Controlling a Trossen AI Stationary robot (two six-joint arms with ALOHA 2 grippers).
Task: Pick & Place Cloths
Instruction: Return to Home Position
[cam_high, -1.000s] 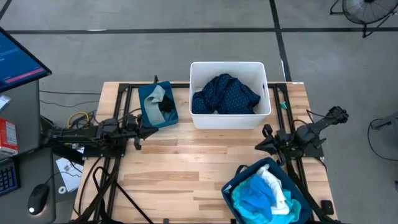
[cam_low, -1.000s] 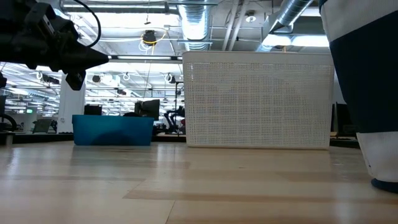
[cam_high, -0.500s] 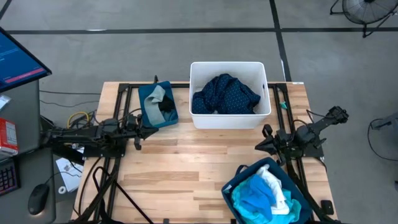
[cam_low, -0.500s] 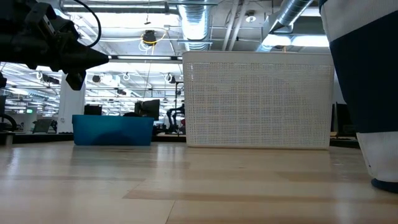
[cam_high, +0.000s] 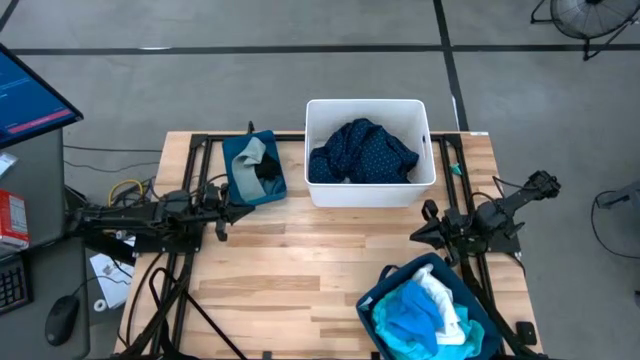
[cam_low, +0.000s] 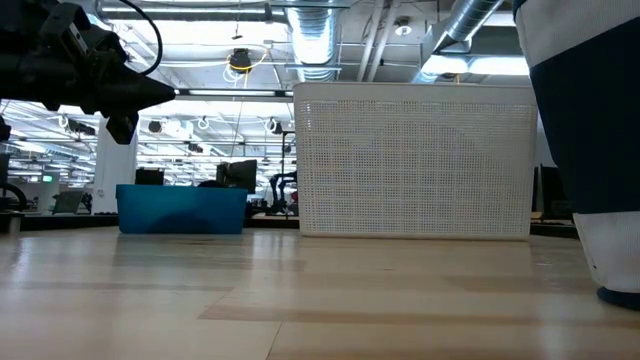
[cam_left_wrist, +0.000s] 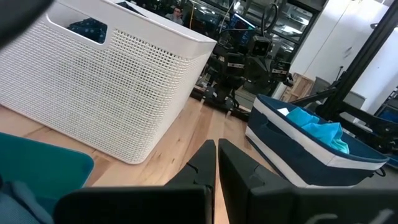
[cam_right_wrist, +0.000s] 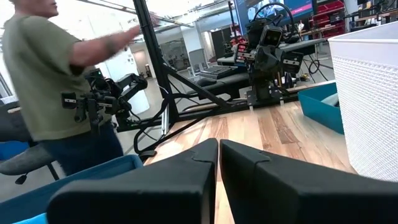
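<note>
Jaws pressed together and empty on both sides: the left gripper (cam_high: 224, 211) waits just beside the teal bin (cam_high: 238, 186), which holds the grey and black pieces (cam_high: 262, 164). Centre, the navy dotted cloth (cam_high: 362, 150) lies heaped in the white tub (cam_high: 370, 196). It looks soft, light and floppy, so I'd pinch a raised top fold. Then the right gripper (cam_high: 424, 233) rests near the dark blue bin (cam_high: 383, 291), with the bright blue and white cloths (cam_high: 420, 310) inside.

No writing can be read anywhere. The monitor (cam_high: 30, 95) beside the table's left end shows a blue screen with lines of print and a red bar (all too small to make out). The red box (cam_high: 12, 218) near it bears illegible markings.
</note>
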